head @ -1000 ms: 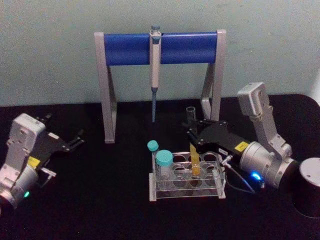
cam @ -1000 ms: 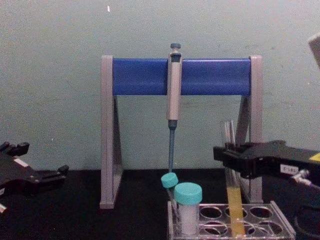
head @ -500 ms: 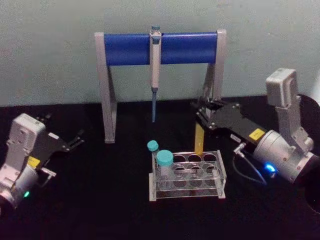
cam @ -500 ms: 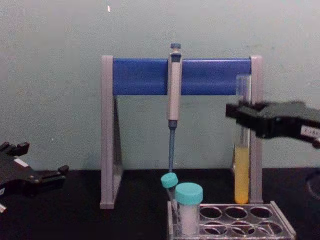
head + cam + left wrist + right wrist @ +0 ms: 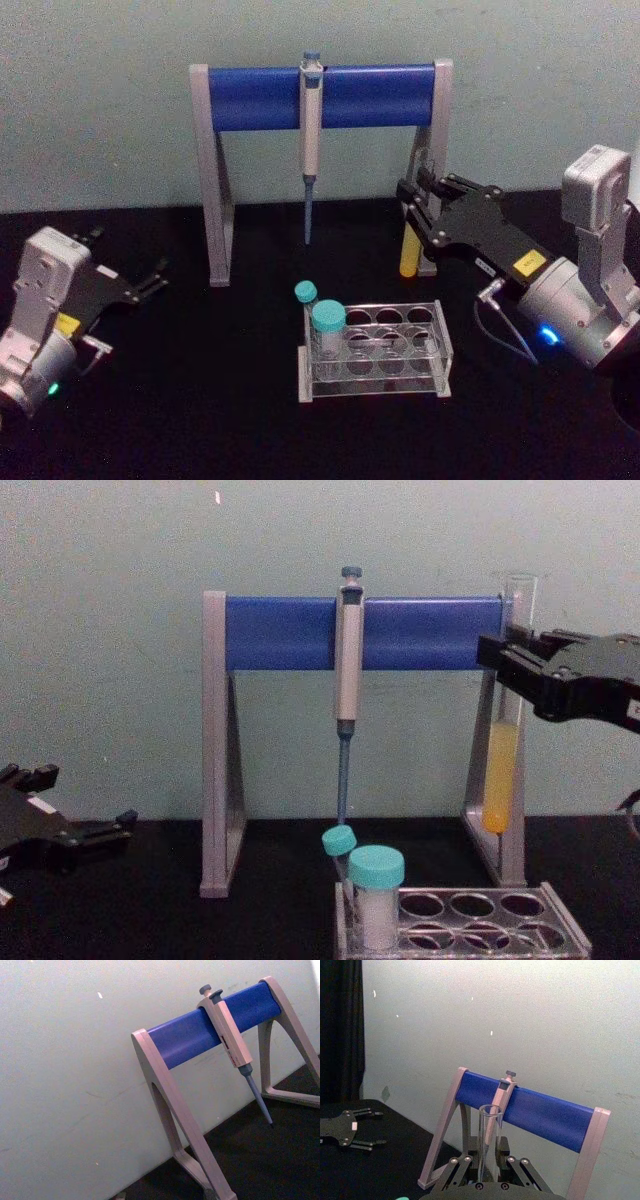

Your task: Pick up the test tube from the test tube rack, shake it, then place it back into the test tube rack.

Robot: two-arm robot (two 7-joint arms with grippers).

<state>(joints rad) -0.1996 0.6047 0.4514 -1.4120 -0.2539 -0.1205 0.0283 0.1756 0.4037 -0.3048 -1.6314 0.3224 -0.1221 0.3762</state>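
One test tube (image 5: 499, 775) upright, right gripper (image 5: 508, 665) clamping

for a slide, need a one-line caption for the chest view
Right gripper holds the test tube upright, out of the test tube rack, by the pipette stand; left gripper parked low-left.

One test tube (image 5: 500, 770), one rack (image 5: 443, 352), two capped tubes (image 5: 328, 322), one pipette (image 5: 310, 130)

test tube (image 5: 500, 775) (yellow-orange liquid), large teal cap (image 5: 376, 865), blue-grey stand (image 5: 280, 632)
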